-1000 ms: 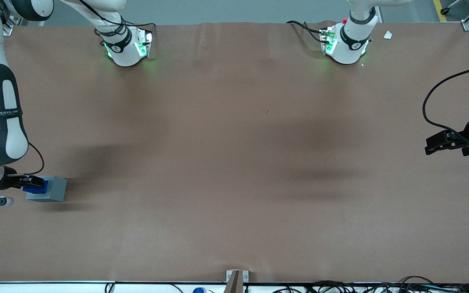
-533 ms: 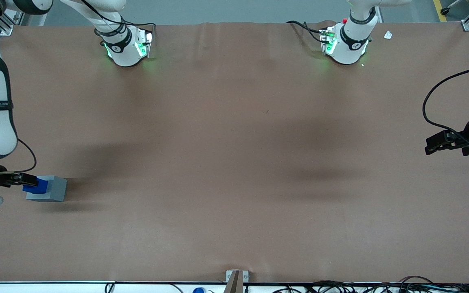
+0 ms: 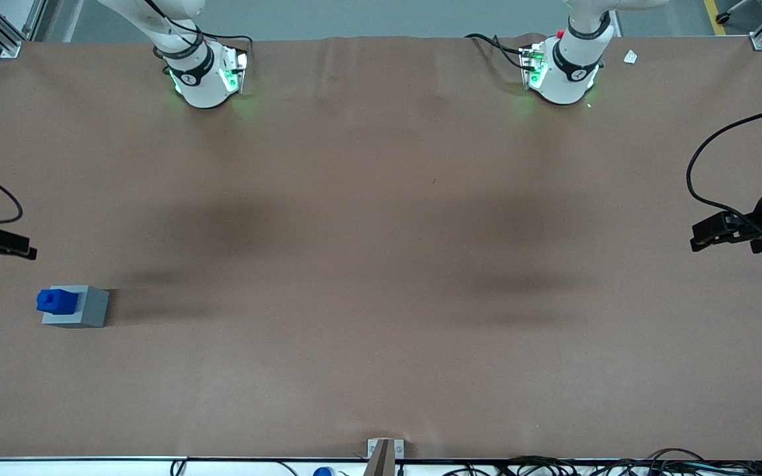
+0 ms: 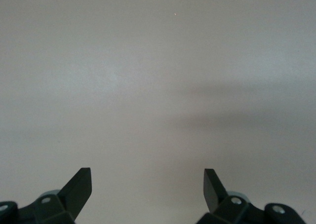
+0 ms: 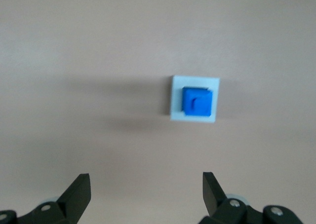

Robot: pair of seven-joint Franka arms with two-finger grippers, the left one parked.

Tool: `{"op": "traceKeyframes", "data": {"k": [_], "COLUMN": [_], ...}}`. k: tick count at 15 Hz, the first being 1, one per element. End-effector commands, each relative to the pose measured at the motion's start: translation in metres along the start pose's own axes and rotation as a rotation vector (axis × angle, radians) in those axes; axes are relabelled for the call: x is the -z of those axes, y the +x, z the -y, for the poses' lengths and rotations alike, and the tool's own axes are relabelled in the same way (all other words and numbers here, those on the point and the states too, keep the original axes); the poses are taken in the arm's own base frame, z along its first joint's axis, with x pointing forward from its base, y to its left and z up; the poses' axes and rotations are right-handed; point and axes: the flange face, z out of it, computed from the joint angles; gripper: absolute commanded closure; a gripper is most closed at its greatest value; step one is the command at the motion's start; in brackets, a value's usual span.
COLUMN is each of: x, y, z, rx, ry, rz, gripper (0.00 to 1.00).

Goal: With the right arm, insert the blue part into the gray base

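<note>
The blue part (image 3: 55, 300) sits in the top of the gray base (image 3: 83, 307), which stands on the brown table toward the working arm's end. In the right wrist view the blue part (image 5: 197, 101) fills the middle of the gray base (image 5: 175, 98). My right gripper (image 3: 20, 251) is open and empty, raised clear of the base and farther from the front camera than it. Its two black fingertips (image 5: 79, 192) stand wide apart with nothing between them (image 5: 146, 184).
The brown table cover (image 3: 381, 264) spreads across the whole view. Two white arm bases (image 3: 206, 76) with green lights stand at the table edge farthest from the front camera. A small bracket (image 3: 384, 449) sits at the near edge.
My right gripper let go of the blue part, rose and drew away from the base. The blue part stays seated in the gray base.
</note>
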Motion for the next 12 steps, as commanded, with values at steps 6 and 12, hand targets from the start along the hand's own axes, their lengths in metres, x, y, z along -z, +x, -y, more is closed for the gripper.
{"op": "traceKeyframes", "data": {"k": [6,12], "x": [0.062,0.099], "y": [-0.040,-0.100], "z": [0.081,0.121], "rx": [-0.114,-0.133], "ry": [0.083,0.077], "rz": [0.035,0.015], "gripper": [0.00,0.00]}}
